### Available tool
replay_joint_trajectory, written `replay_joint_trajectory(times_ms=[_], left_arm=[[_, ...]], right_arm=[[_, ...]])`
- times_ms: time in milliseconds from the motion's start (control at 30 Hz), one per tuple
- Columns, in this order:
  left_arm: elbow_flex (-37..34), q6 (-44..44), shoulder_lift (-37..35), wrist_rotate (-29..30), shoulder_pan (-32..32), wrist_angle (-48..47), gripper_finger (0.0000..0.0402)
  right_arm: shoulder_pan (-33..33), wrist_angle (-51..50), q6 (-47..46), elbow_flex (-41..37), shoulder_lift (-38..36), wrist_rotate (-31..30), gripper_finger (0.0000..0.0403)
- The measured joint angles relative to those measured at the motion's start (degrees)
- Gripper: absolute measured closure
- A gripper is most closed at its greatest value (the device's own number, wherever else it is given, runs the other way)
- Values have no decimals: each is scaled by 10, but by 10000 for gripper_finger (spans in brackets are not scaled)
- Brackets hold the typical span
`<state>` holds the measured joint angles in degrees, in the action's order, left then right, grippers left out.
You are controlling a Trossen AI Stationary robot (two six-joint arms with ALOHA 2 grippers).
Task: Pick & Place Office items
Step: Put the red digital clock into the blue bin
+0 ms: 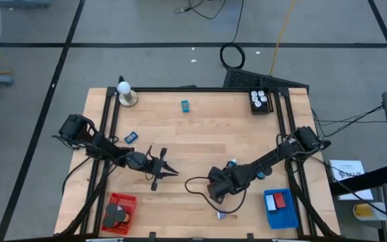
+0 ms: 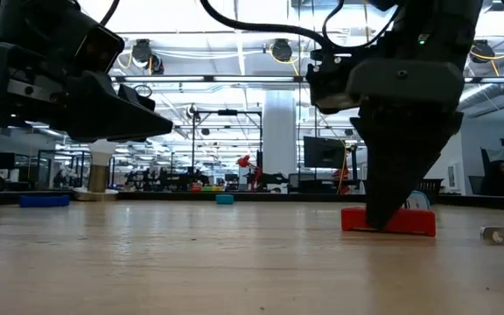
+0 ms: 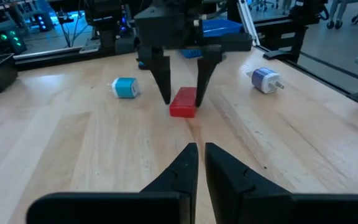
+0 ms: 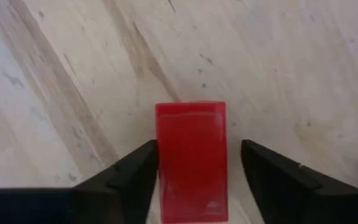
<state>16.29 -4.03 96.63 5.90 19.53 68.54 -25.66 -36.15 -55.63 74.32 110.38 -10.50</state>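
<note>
Right gripper (image 3: pixel 183 99) is down at the table (image 1: pixel 200 138), toward the front edge and right of centre, jaws spread wide with a red block (image 4: pixel 191 162) lying flat on the wood between them. One finger (image 4: pixel 129 177) sits just beside the block's long side; the other stands off with a clear gap. Block not lifted.

Left gripper (image 1: pixel 170 171) hovers left of centre, fingers pinched together, nothing held, pointing at the right gripper.

Blue and white plug (image 3: pixel 265 79) lies near the front edge. Blue plug (image 3: pixel 125 88) rests beside the right arm. Red basket (image 1: pixel 118 210) at front-left corner, blue basket (image 1: pixel 281 207) at front-right.
</note>
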Motion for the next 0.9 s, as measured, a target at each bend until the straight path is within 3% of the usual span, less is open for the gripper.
replay_joint_trajectory(times_ms=[200, 433, 700, 900], left_arm=[[0, 1, 0, 1, 0, -7, 364], [0, 0, 0, 1, 0, -7, 364], [0, -2, 0, 1, 0, -10, 364], [0, -4, 0, 1, 0, -16, 364]], right_arm=[[2, 0, -4, 0, 2, 19, 243], [-8, -10, -80, -1, -51, 59, 242], [-99, -43, -326, -1, -161, 60, 251], [-210, -116, -566, 0, -180, 48, 243]])
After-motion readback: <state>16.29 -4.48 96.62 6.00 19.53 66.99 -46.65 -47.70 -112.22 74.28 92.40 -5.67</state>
